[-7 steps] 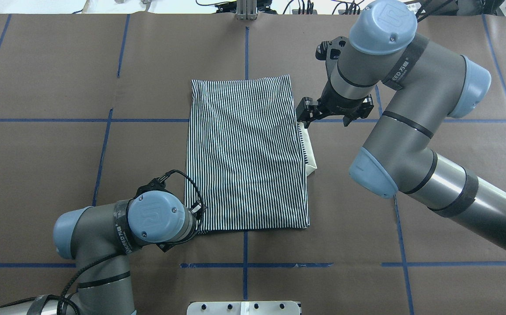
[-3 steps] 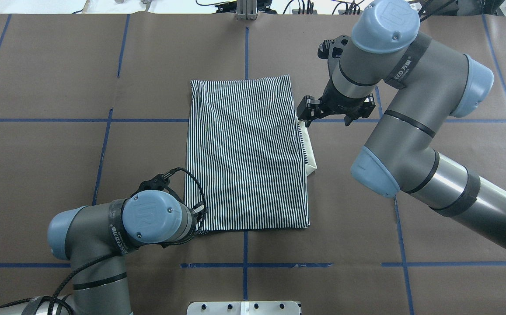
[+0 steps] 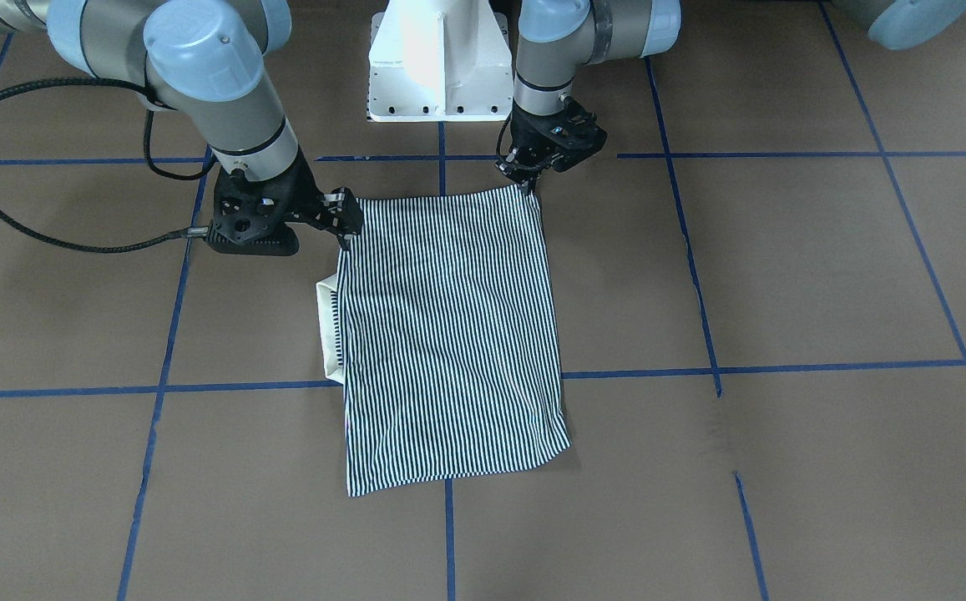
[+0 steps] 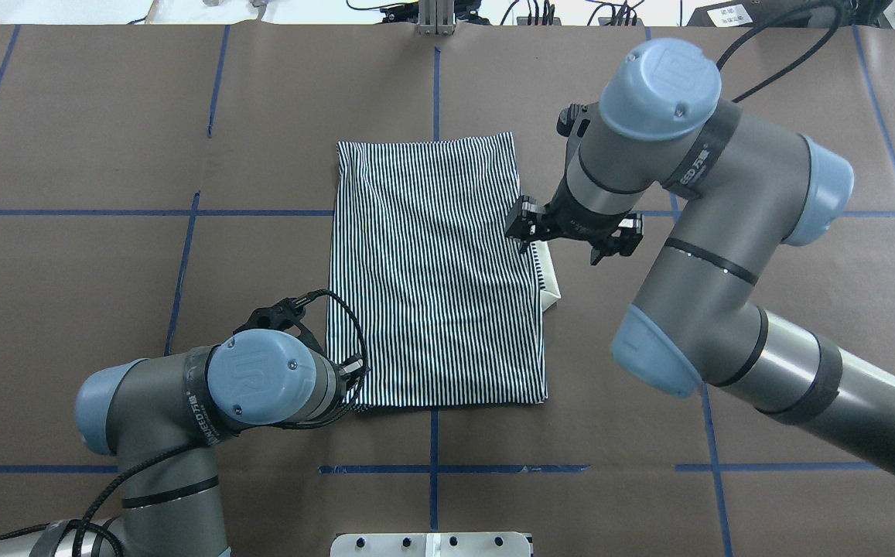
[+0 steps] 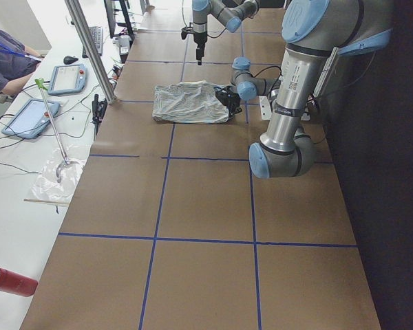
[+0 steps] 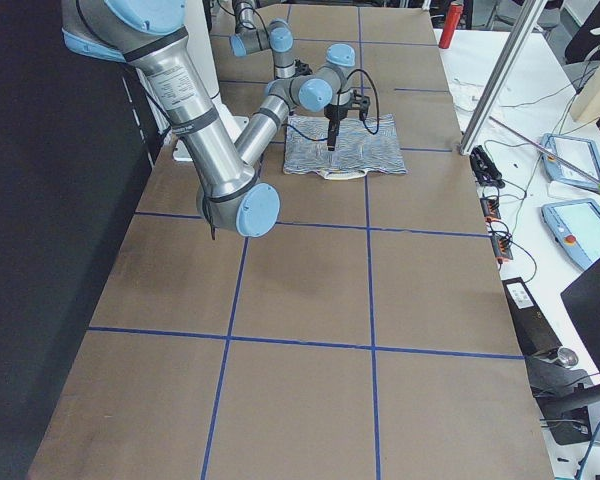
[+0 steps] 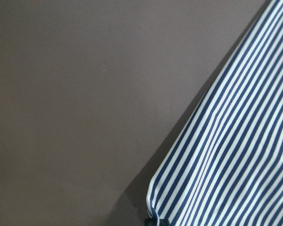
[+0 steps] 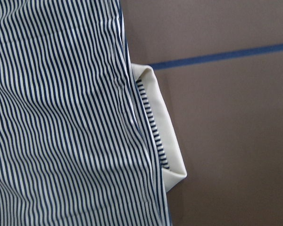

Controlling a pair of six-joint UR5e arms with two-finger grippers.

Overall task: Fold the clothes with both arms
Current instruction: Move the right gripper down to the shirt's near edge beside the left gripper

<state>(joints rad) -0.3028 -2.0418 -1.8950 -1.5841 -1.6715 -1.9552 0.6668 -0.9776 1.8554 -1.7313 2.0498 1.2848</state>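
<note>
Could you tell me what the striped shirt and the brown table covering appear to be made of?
Shirt: soft, matte fabric, possibly knit cotton; it lies limp with gentle wrinkles. Table covering: seemingly matte brown paper, flat sheets marked by blue lines.

Open table (image 4: pixel 68 309) lies on every side of the shirt (image 4: pixel 432 271). The right arm (image 4: pixel 695 201) hangs over its collar edge, the left arm (image 4: pixel 254 379) over one corner.

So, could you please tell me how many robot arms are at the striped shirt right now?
2. The left arm reaches the shirt at its left corner nearest the robot; the right arm hangs over its right edge, by the cream collar. None seems hidden.
</note>
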